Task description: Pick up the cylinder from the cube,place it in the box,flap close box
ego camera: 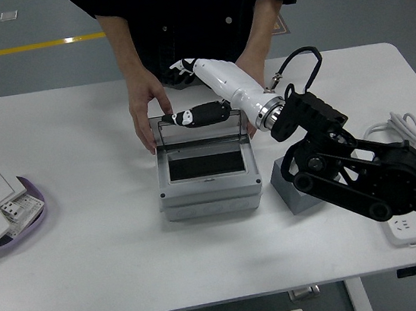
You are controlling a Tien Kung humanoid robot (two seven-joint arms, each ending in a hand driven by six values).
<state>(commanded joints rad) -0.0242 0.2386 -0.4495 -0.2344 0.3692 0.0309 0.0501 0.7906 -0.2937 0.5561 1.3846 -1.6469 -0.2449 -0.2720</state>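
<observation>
A grey box (210, 198) stands mid-table with its lid (201, 129) upright at the far side. Its dark inside (205, 165) shows no cylinder. My right hand (196, 96) reaches over the lid. Its black thumb is at the lid's top edge and its fingers are spread apart from it; it holds nothing. A grey cube (295, 188) sits right of the box, partly behind my arm. A person's hand (147, 110) rests at the lid's left corner. The person's other hand (249, 69) is behind my wrist.
A purple tray (35, 211) with white socket plates lies at the left edge. A white power strip (409, 227) and its cable (413, 136) lie at the right. The person stands at the far side.
</observation>
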